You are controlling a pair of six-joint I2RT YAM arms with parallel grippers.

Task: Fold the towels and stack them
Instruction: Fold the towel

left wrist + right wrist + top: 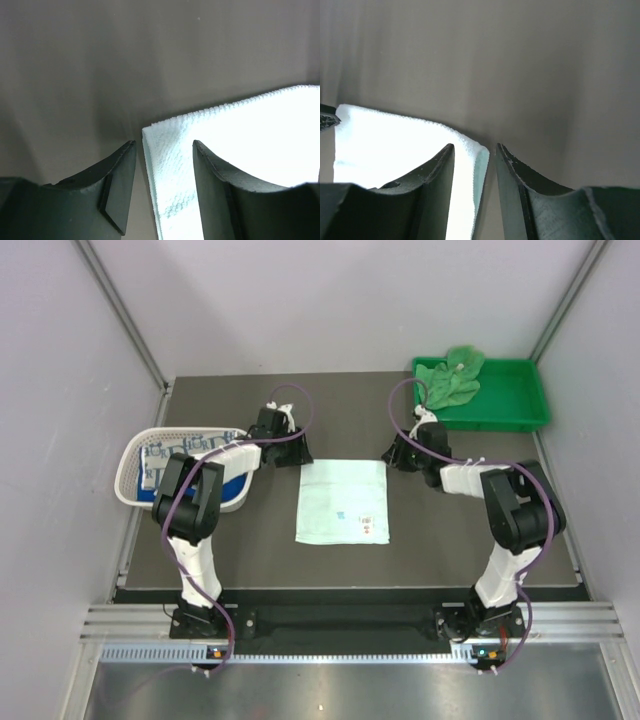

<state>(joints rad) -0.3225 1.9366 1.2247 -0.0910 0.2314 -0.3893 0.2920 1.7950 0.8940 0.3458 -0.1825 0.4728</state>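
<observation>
Both my grippers have their jaws apart and hold nothing. The left gripper is at the far left corner of the pale mint-white towel, the right gripper at its far right corner (cloth edge shows in each gap). The towel lies flat mid-table. The green towel is crumpled in the green tray.

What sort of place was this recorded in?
Probably a lab test cell, not a home: plain white walls on metal framing, a dark table, and an aluminium mounting rail at its near edge.
</observation>
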